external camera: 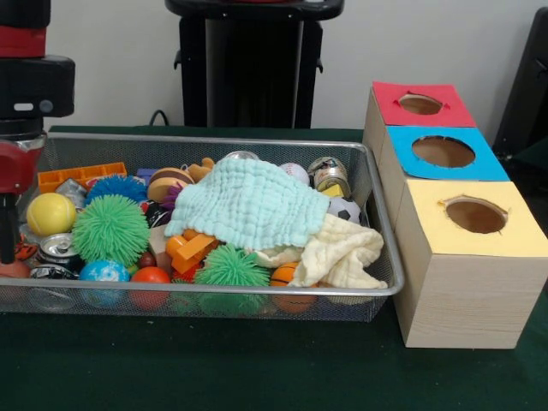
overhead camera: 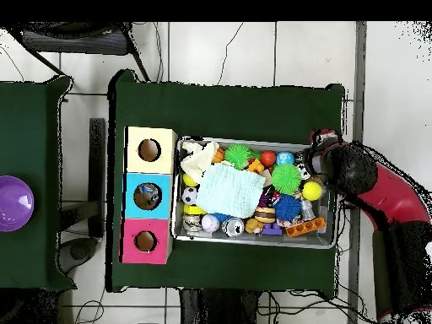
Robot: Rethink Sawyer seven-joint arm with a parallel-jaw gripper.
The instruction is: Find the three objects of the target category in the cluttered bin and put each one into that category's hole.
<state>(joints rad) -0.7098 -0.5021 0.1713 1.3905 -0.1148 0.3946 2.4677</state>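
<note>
Table [external camera: 214, 368]: dark green cloth.
Floor [overhead camera: 253, 51]: pale tiles.
Bin [external camera: 387, 257]: full of toys.
Gripper [external camera: 8, 231]: over bin's end; open or closed, cannot tell.

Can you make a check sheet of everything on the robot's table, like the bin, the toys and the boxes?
Surface: green table, bare in front of the bin.
Job's things: mesh bin full of toys; three wooden boxes beside it with holes, red, blue, yellow.
Clutter: mint cloth and cream cloth lie over toys; spiky green ball, yellow ball, cans, orange blocks.
Gripper: arm over the bin's end by the yellow ball; open or shut, cannot tell.
Cables: thin wires on the floor.
Surroundings: second green table with purple bowl.
</note>
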